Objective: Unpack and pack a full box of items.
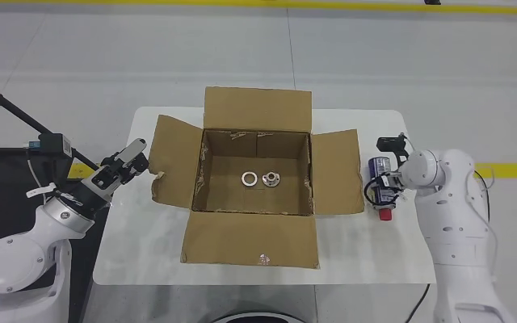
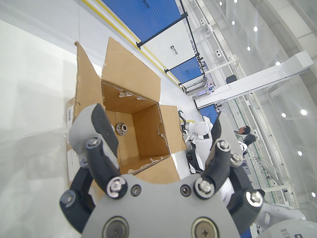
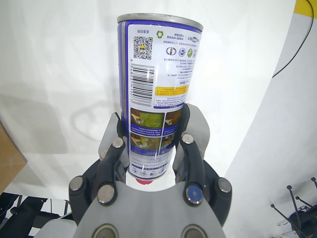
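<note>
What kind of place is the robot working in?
Most likely a big indoor robot lab or workshop hall: rows of ceiling lights high up, blue partition panels, and a yellow floor line.

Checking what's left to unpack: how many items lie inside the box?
2. A flat metal ring and a metal hub lie side by side on the floor of the box. Something small against the walls could be hidden.

On the spray can (image 3: 158,75), the red cap (image 3: 144,181) is mostly tucked behind the palm of the right gripper (image 3: 152,120). From the top, that arm covers about half the can, over by the right edge of the table (image 1: 161,250). One finger (image 2: 104,127) of the left gripper (image 2: 159,115) blocks part of the box (image 2: 148,134) floor, so the flat metal ring (image 2: 121,128) just peeks out.
</note>
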Robot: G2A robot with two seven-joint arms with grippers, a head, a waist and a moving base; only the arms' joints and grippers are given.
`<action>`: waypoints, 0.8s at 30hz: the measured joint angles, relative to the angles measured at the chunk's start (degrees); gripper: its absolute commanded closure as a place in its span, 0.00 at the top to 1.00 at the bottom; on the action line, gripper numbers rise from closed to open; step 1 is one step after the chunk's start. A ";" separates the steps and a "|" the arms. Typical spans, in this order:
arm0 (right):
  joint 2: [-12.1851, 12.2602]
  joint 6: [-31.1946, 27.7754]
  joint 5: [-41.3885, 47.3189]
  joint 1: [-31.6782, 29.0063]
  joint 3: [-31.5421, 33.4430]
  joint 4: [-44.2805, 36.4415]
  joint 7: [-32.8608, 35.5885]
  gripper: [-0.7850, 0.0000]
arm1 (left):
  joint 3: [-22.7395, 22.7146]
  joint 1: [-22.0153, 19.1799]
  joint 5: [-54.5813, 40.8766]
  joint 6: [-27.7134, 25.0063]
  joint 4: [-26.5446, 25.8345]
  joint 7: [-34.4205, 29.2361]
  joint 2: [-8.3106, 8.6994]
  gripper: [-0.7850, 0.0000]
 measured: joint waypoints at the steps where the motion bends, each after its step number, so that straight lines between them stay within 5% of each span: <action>1: 0.01 -0.01 -0.01 0.09 -0.12 0.14 -0.02 0.74 | 0.00 0.00 0.00 0.00 0.00 0.00 0.00 1.00; 4: 0.06 0.04 -0.02 0.44 -0.47 0.46 -0.08 0.90 | 0.00 0.00 0.00 0.00 0.00 0.00 0.00 1.00; 24: 0.43 0.54 -0.08 2.02 -2.22 1.39 0.09 0.98 | 0.00 0.00 0.00 0.00 0.00 0.00 0.00 1.00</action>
